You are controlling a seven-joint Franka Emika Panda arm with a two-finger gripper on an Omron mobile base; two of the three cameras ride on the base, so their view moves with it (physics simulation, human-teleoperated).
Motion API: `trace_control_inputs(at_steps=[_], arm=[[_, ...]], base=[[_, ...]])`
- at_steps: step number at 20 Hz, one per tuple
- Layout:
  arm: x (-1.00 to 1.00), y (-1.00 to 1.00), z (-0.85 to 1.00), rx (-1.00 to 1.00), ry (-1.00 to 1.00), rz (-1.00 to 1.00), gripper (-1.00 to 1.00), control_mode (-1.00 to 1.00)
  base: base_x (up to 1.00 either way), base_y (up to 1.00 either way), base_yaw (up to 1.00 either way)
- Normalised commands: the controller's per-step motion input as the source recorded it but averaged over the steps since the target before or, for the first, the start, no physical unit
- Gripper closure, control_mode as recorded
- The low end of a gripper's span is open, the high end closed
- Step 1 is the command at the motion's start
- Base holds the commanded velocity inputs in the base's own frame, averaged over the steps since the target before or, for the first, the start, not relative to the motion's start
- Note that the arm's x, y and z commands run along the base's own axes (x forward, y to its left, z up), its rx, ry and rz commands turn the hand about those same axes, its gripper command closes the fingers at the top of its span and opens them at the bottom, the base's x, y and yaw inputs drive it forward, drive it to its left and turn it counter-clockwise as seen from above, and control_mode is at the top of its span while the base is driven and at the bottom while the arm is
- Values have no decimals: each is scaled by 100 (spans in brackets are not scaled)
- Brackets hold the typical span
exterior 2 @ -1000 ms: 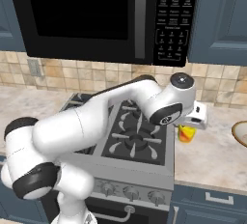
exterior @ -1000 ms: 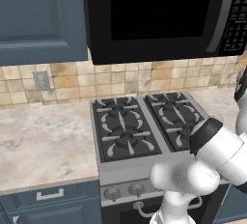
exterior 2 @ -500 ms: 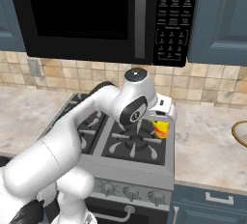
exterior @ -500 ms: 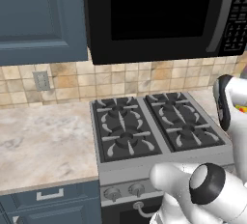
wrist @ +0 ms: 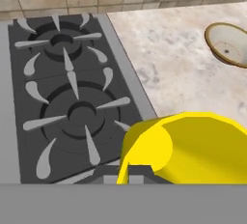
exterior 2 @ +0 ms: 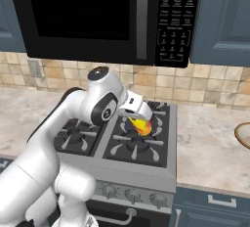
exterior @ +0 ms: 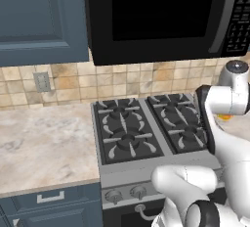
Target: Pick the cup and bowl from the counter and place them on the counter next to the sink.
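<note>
Above the stovetop [exterior 2: 122, 133], the claw [exterior 2: 144, 121] is clenched on the cup [exterior 2: 140, 125], carried clear of the burners. It looks small, light and rigid, probably slick-walled, so a pinch across the rim or wall suits it, as here. In the hand view its mouth opens sideways, so its long axis seems tilted rather than upright. The bowl [wrist: 229, 45] sits upright on the bench [exterior 2: 210, 147], well apart.

Tan tiled backsplash [exterior: 122, 81], blue cabinets [exterior: 41, 15]
</note>
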Motion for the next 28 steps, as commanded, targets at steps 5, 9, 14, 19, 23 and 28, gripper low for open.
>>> trace_control_inputs(at_steps=[5,9,14,19,23,28], arm=[[0,68,37,-3,-2,-13,100,-100],[-11,65,25,0,-1,-9,100,-100],[-19,60,7,0,0,0,100,-100],[-23,42,0,2,1,1,100,-100],[-13,43,0,1,6,4,100,-100],[-3,27,0,4,6,6,100,-100]], base=[[0,0,0],[0,0,0],[0,0,0],[0,0,0],[0,0,0],[0,0,0]])
